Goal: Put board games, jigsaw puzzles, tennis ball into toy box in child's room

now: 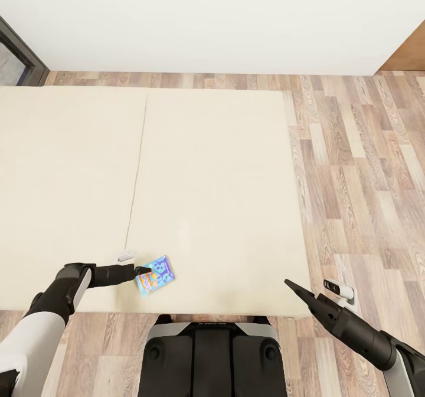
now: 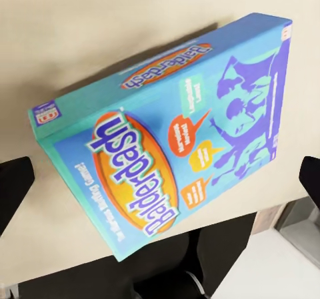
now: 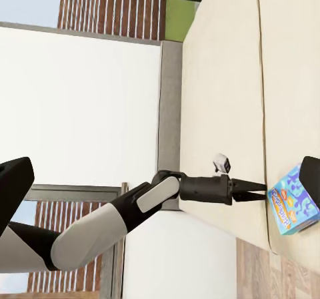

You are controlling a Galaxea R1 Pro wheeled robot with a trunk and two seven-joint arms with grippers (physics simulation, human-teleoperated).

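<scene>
The blue board game (image 1: 154, 275) lies flat on the bed (image 1: 212, 196) near its 6 o'clock edge. The left tool (image 1: 143, 271) has fingers apart, straddling one end. It should probably centre first, then squeeze. The right tool (image 1: 290, 285) idles; it's open and empty.

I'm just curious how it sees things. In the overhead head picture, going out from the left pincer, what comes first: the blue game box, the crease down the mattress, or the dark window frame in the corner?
1. Blue game box, right at the left pincer, near the bed's front edge.
2. Mattress crease, farther up the bed.
3. Dark window frame, far left corner.
</scene>
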